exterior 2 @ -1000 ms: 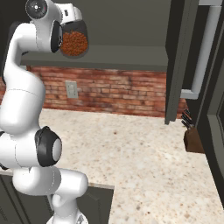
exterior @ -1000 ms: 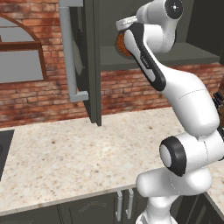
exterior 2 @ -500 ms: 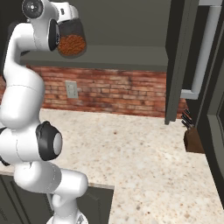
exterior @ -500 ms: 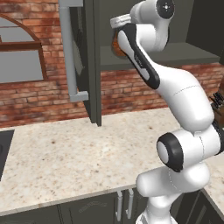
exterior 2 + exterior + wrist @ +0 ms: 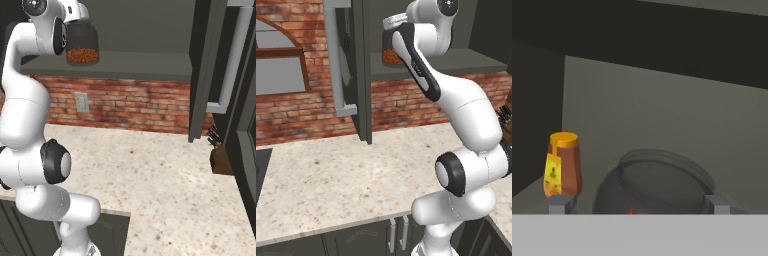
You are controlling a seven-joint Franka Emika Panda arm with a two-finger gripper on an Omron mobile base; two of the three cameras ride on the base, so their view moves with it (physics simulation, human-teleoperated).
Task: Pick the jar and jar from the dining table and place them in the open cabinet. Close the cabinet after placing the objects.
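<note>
1. Since a moment ago, the white arm has been swinging a little toward the left end of the shelf, and the small clear glass jar with orange-red grains has been moving along with it.
2. The jar is now sitting up high at the front edge of the shelf inside the dark grey wall cabinet, standing upright.
3. In the left base view, the same jar is peeking out from behind the arm, close to the open cabinet door with its long silver bar handle.
4. The hand is reaching into the cabinet with its two fingers spread wide apart, one on each side of the jar.
5. The fingers are not squeezing the jar; I cannot tell if they are touching it.
6. In the hand view, the jar is looking like a big dim round shape right up close, with a tiny bit of red at the bottom.
7. A small brown bottle with a yellow cap and yellow label is standing upright on the same shelf, off to one side near the dark cabinet wall.
8. The broad beige speckled stone counter is lying below the cabinet, in front of the red brick wall.
</note>
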